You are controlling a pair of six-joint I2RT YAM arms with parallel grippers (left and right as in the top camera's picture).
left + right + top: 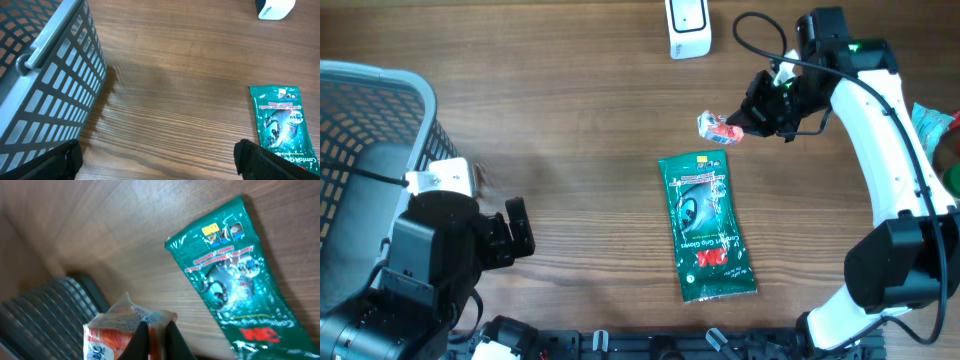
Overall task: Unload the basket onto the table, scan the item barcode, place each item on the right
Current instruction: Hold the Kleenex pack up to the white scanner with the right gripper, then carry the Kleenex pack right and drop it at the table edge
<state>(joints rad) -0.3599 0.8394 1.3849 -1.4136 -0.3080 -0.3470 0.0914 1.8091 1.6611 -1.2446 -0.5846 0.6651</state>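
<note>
A small orange and white packet (717,128) hangs well above the table at the upper right. My right gripper (742,124) is shut on its crinkled clear edge. In the right wrist view the two dark fingers (141,339) pinch the packet (112,330) at its top seam, and the right gripper (155,329) is at the bottom of that frame. No barcode shows on it from here. A white scanner (687,28) stands at the table's far edge, to the left of the packet. My left gripper (160,162) is open over bare wood beside the basket, holding nothing.
A green glove packet (706,228) lies flat in the middle of the table, also seen from the left wrist (280,117) and the right wrist (235,280). A grey wire basket (380,110) fills the left side. More packaged goods (932,120) lie at the right edge.
</note>
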